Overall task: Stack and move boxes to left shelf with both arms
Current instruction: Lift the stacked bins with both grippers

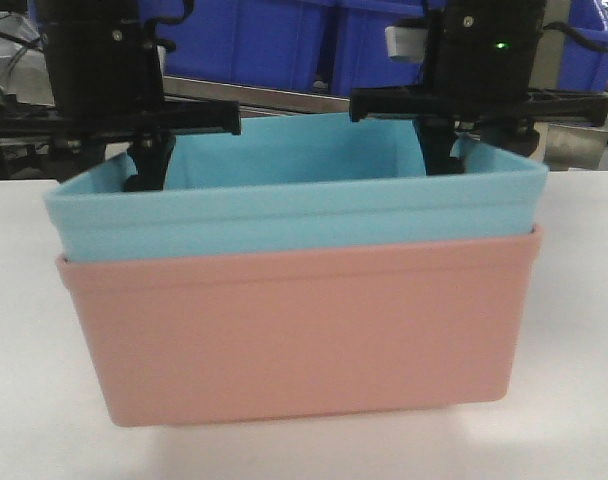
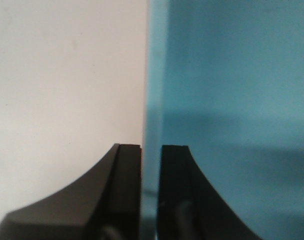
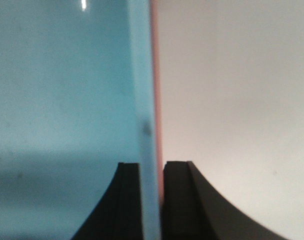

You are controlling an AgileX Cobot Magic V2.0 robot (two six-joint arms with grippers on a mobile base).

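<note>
The blue tub (image 1: 294, 215) sits nested inside the pink tub (image 1: 304, 330) just above the white bench (image 1: 24, 400). The left gripper (image 2: 151, 147) is clamped on the blue tub's left wall, with one finger inside and one outside. The right gripper (image 3: 152, 164) pinches the opposite wall the same way, with the pink rim also between its fingers. Dark blue bins (image 1: 274, 40) stand behind both grippers.

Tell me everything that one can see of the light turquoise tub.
The turquoise tub is a smooth, plastic-looking rectangular box with rounded corners, open on top and empty as far as visible. It sits upright, nested inside the pink tub, its upper band showing above the pink rim. The left gripper pinches its left wall, the right gripper its right wall.
</note>
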